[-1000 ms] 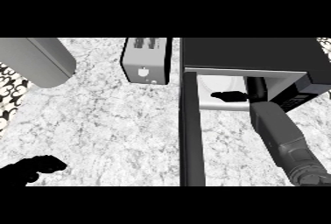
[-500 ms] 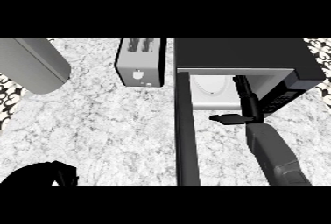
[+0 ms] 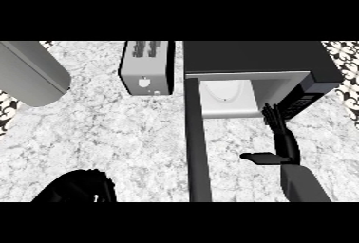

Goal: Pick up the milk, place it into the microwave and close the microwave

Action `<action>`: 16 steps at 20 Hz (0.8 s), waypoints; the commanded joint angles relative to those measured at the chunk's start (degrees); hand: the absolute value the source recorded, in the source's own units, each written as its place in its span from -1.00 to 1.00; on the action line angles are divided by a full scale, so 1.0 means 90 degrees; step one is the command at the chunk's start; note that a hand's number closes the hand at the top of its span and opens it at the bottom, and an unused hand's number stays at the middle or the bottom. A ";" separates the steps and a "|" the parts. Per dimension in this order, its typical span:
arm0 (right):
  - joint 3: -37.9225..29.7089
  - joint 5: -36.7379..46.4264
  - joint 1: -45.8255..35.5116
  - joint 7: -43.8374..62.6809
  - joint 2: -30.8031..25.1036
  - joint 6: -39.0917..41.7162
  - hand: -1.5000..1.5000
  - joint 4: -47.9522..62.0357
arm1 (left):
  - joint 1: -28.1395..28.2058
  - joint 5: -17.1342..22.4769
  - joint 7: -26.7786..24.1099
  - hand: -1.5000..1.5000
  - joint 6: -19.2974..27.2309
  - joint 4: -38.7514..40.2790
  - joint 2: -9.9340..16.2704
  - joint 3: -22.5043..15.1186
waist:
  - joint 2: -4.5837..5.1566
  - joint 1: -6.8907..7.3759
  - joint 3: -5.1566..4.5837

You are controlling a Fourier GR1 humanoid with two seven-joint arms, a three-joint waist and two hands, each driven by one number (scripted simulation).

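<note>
At the lower left of the frame the left hand (image 3: 79, 187) sits low against the edge, its fingers curled in on themselves and holding nothing that shows. At the upper left lies a grey cylinder (image 3: 29, 71), and right of it, at upper centre, a toaster (image 3: 147, 67) stands on the marble counter (image 3: 105, 133).

The microwave door (image 3: 198, 142) hangs open, a dark strip running down the middle of the frame. Just right of it, at the upper right, the microwave (image 3: 256, 59) shows its pale cavity, and no milk shows inside it.

At the right, the right hand (image 3: 280, 137) is in front of the cavity, fingers straight, thumb spread toward the door, holding nothing. Closing the door is still to do.
</note>
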 commanded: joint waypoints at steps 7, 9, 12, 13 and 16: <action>0.0262 -0.0418 0.2520 0.0016 -0.0182 0.0802 -1.00 -0.2403 | -0.1411 -0.1463 -0.0509 1.00 0.1043 0.1375 -0.0001 -0.1586 | 0.0045 -0.0177 -0.0002; 0.0284 -0.0551 0.3005 0.0290 -0.0412 0.1072 -1.00 -0.3057 | -0.1629 -0.1459 -0.0560 1.00 0.1181 0.1976 -0.0001 -0.1721 | 0.0063 -0.0122 -0.0003; 0.0287 -0.0728 0.3602 0.0288 -0.0321 0.1066 -1.00 -0.3730 | -0.1900 -0.1922 -0.0825 1.00 0.1562 0.2679 -0.0001 -0.2443 | 0.0078 -0.0041 0.0004; 0.0278 -0.0798 0.3793 0.0262 -0.0493 0.1263 -1.00 -0.3996 | -0.2055 -0.2080 -0.0934 1.00 0.1696 0.2992 -0.0001 -0.2550 | 0.0078 -0.0086 0.0001; 0.0387 -0.0941 0.4525 0.0389 -0.0604 0.1435 -1.00 -0.5043 | -0.2051 -0.2294 -0.1537 1.00 0.1939 0.3739 -0.0001 -0.2758 | 0.0077 -0.0063 -0.0005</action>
